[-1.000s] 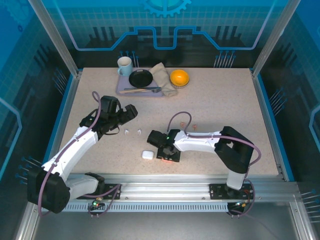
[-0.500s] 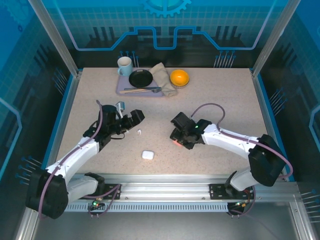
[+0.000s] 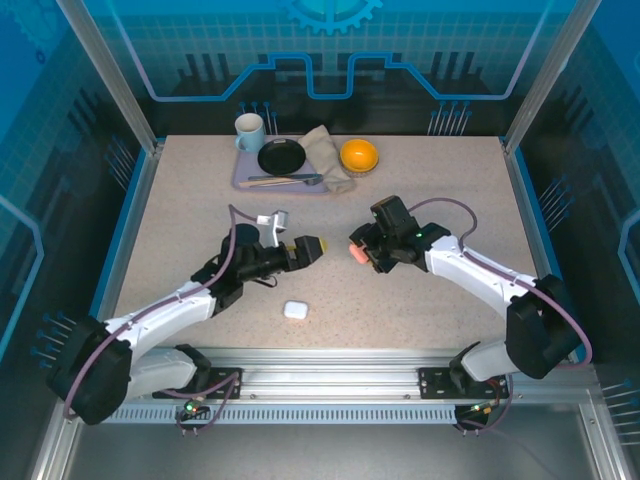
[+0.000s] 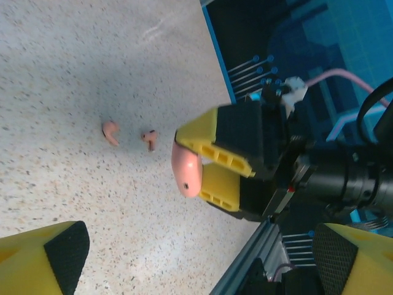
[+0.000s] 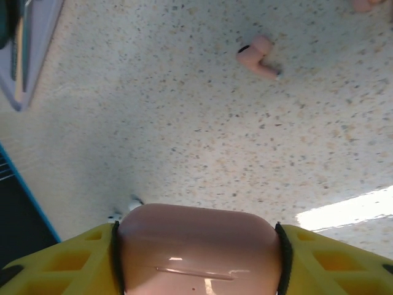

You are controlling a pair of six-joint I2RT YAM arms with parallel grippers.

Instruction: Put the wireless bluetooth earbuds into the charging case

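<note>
Right gripper (image 3: 358,252) is clamped across the pink charging case (image 5: 196,246), one yellow finger on each narrow end, holding it off the table (image 3: 440,190) with its broad face left bare. That end-on hold looks deliberate: it leaves the seam and lid free for something else to reach. The lid appears shut, a thin seam line running across the shell, so no bud can go in yet. The two pink earbuds (image 4: 110,132) lie loose on the speckled surface just beyond the case, close together but not touching, one of them with its stem plainly lying flat (image 5: 258,55). Facing the case from the other side is the left gripper (image 3: 310,246), its jaws spread wide and empty, tips higher than the case and near it without contact. It seems placed to meet the case in mid-air, probably to pry the lid or take over the hold. A white case (image 3: 294,310) sits closed on the table nearer the arm bases, apart from both grippers. The tray (image 3: 240,180) of dishes at the far edge plays no part here.
</note>
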